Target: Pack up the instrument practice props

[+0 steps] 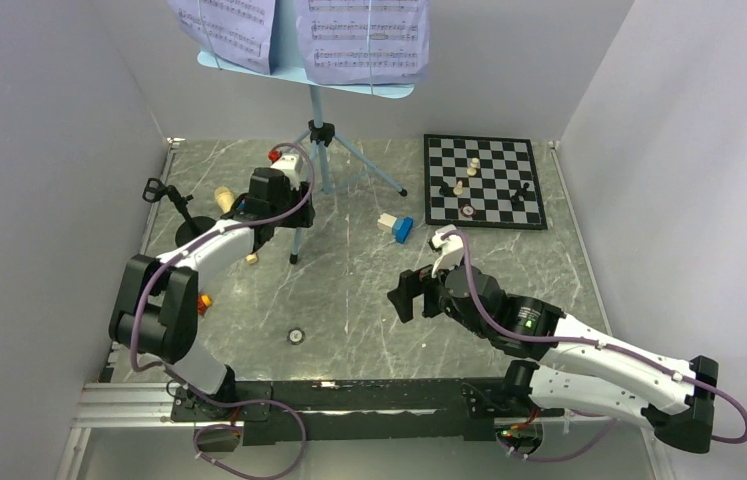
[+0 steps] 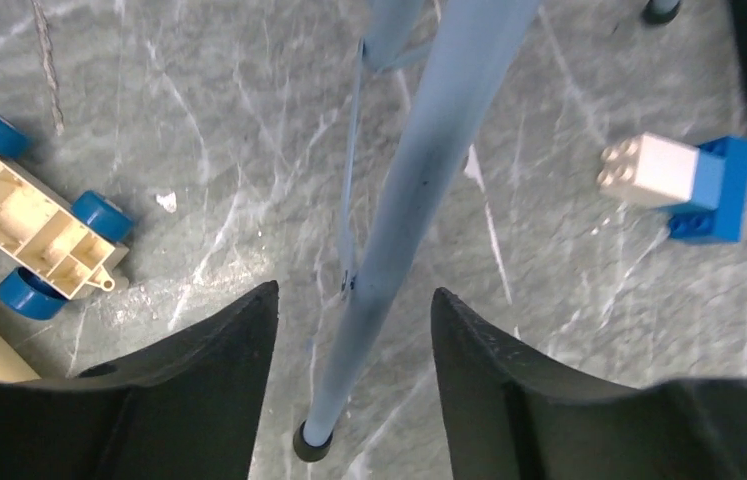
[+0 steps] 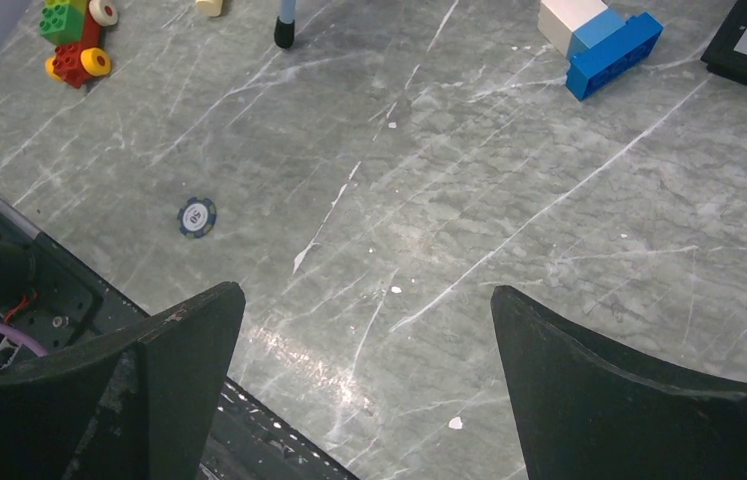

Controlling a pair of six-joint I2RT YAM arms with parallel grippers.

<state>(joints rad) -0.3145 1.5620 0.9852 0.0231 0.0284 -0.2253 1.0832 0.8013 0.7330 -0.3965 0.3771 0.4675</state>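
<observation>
A: Stand (image 1: 316,110) where?
B: Far centre; sheets (image 1: 364,40) cut off at top. Mic (image 1: 223,198) stand left of L arm (image 1: 211,240).
A: Grippers?
B: L gripper (image 2: 354,290) part-open astride stand leg (image 2: 419,180), gaps both sides. R gripper (image 3: 369,340) wide over table (image 3: 429,200). Car (image 2: 29,215), blocks (image 2: 694,185) flank the leg.

Laboratory robot test cell: plain white walls (image 1: 39,150) enclosing a marble-pattern bench (image 1: 349,300), aluminium mounting rail (image 1: 124,405) along its near edge.

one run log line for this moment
left gripper: open, straddling music stand leg, no contact | right gripper: open, empty
</observation>
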